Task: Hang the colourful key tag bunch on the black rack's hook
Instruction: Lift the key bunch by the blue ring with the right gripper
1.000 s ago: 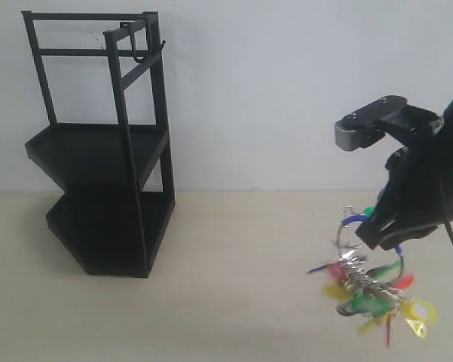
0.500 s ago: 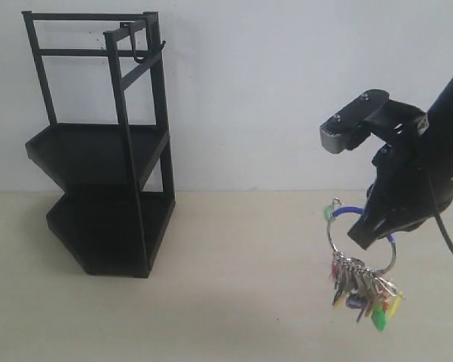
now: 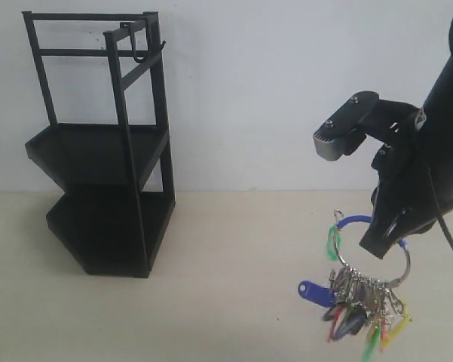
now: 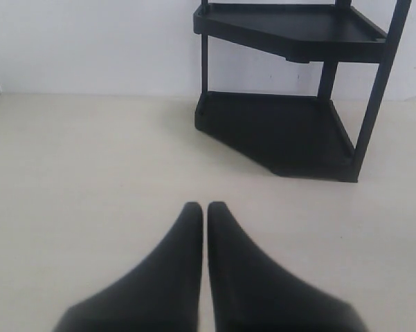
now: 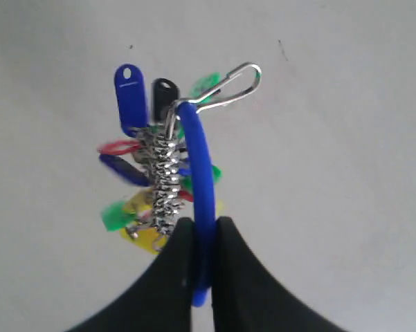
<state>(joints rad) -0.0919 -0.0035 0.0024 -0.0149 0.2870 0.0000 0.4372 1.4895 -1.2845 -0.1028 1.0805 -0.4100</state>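
The colourful key tag bunch (image 3: 358, 302) hangs in the air at the right, off the table. My right gripper (image 3: 381, 243) is shut on its blue loop (image 5: 199, 180); the tags (image 5: 142, 173) and a metal clip dangle beyond my right gripper (image 5: 205, 228). The black rack (image 3: 105, 151) stands far off at the left, its hook (image 3: 139, 54) on the top bar. My left gripper (image 4: 205, 207) is shut with nothing in it, low over the table and facing the rack's lower shelves (image 4: 284, 131). It does not show in the exterior view.
A white wall rises behind the beige table (image 3: 234, 302). Open table surface lies between the rack and the hanging bunch.
The right arm has kept the bunch off the table and barely moved. The tags swing under the loop, a blue tag now sticking out to the left.
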